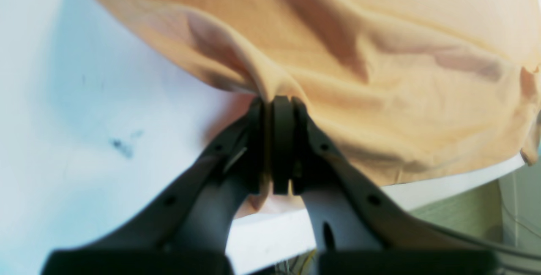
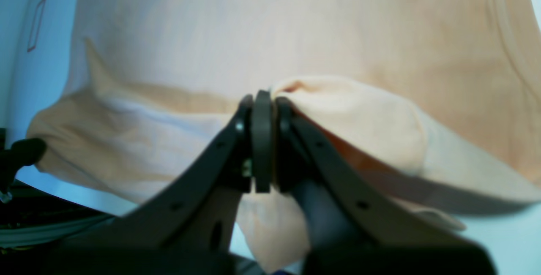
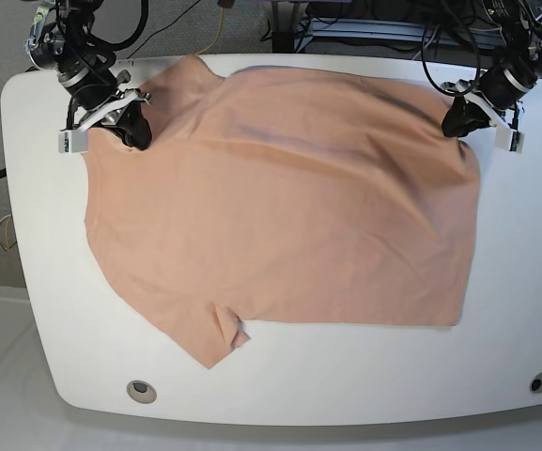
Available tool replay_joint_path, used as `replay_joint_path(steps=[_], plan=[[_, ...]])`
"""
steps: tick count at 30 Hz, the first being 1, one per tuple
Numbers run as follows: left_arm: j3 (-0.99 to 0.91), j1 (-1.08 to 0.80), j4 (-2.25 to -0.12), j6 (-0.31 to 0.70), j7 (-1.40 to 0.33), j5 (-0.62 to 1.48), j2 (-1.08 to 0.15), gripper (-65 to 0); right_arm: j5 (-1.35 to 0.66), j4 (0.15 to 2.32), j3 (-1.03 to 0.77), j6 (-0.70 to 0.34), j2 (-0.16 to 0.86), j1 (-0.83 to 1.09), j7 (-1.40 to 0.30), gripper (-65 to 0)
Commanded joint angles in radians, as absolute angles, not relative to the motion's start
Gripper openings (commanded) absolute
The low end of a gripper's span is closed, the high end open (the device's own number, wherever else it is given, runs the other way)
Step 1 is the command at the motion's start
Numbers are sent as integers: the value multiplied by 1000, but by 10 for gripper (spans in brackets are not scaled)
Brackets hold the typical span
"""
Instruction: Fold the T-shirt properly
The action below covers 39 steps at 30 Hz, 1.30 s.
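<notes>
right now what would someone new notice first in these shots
The big peach T-shirt spread over most of the white table. Next, the two arms at the far edge: the right tool pinches the cloth near the shoulder on the base view's left, and the left tool pinches the corner on its right.

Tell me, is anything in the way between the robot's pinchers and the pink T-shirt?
No. Both already pinch the T-shirt: the left gripper and the right gripper are shut on its cloth. Nothing else lies on the white table.
</notes>
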<state>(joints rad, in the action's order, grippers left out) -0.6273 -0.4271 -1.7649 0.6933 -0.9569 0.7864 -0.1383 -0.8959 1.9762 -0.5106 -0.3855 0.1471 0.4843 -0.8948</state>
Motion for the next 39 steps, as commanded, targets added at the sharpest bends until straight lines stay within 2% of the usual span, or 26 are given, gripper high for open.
replay_joint_path(steps=[1,39], plan=[[-634,-420,-1788,698,-944,809,-148,-633,-917,1997,-515,-392,159,478,-877,-650],[-639,-234,-1788,698,-941,803,-150,-633,-915,1994,-515,-392,157,318,-877,-650]])
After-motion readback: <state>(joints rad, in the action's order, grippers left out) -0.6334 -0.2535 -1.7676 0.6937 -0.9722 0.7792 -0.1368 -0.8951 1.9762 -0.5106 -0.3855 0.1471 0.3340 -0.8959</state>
